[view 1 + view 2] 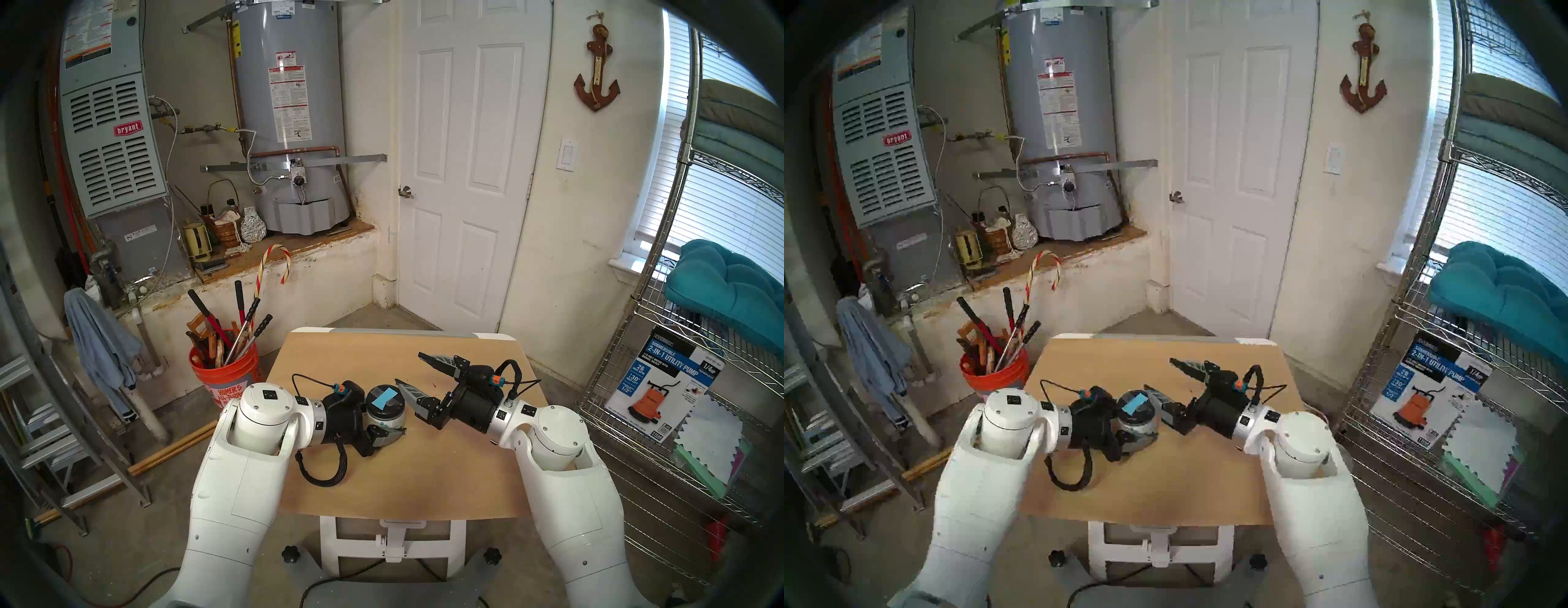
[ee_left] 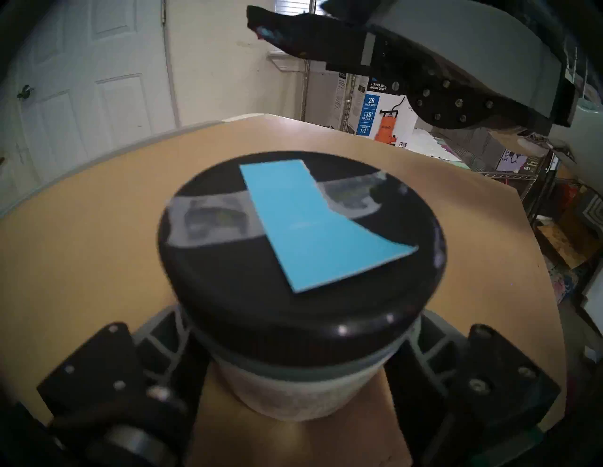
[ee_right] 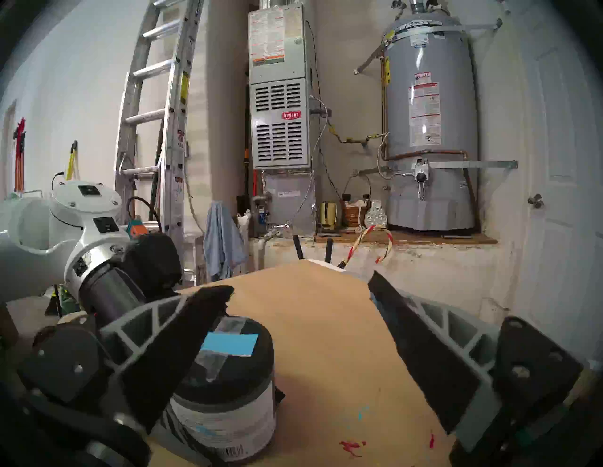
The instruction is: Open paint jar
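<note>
The square tan wooden worktop (image 1: 424,471) fills the lower middle of the head view. On it, left of centre, stands the small cylindrical paint jar (image 1: 385,414) with pale label and black round screw lid (image 1: 384,398) bearing a light-blue tape strip, upright and lid still on. The left pincer (image 1: 384,429) is clenched around the jar's body below the lid. The right pincer (image 1: 409,371) is spread wide, its near finger just beside the lid's right edge, the other well beyond. The lid lies left of and slightly below that open pincer, so the right arm is placed to take it.
</note>
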